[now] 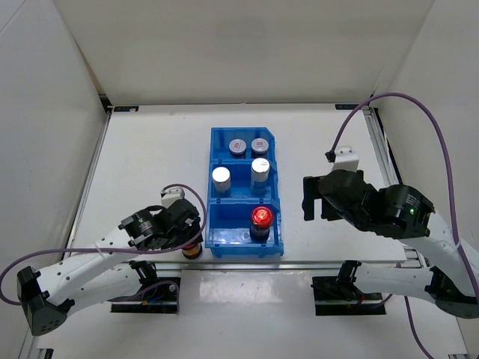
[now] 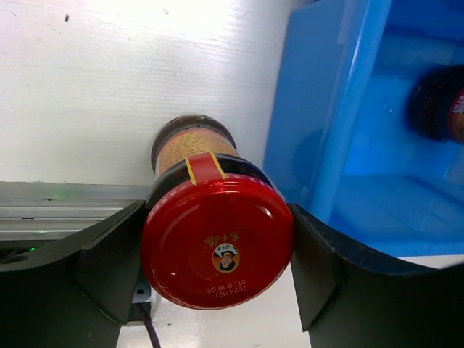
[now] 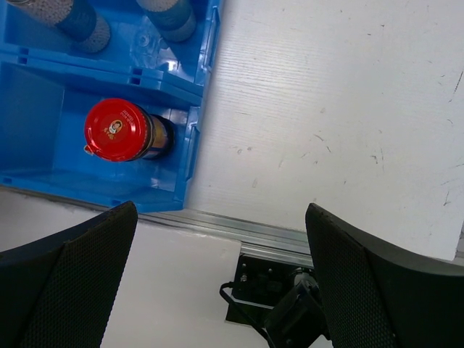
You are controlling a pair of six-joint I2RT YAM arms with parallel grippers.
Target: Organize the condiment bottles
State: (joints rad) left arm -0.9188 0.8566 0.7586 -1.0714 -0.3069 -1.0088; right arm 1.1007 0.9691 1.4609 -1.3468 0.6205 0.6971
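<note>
A brown red-capped bottle stands on the table just left of the blue bin, at the table's near edge. My left gripper is shut on its cap, one finger against each side. The second red-capped bottle stands in the bin's near compartment. Two silver-capped bottles fill the middle compartment. Two grey-lidded bottles stand in the far one. My right gripper hangs open to the right of the bin, with nothing in it.
The blue three-compartment bin sits mid-table with its near wall by the metal rail at the table's front edge. White walls enclose the table on three sides. Bare white table lies left and right of the bin.
</note>
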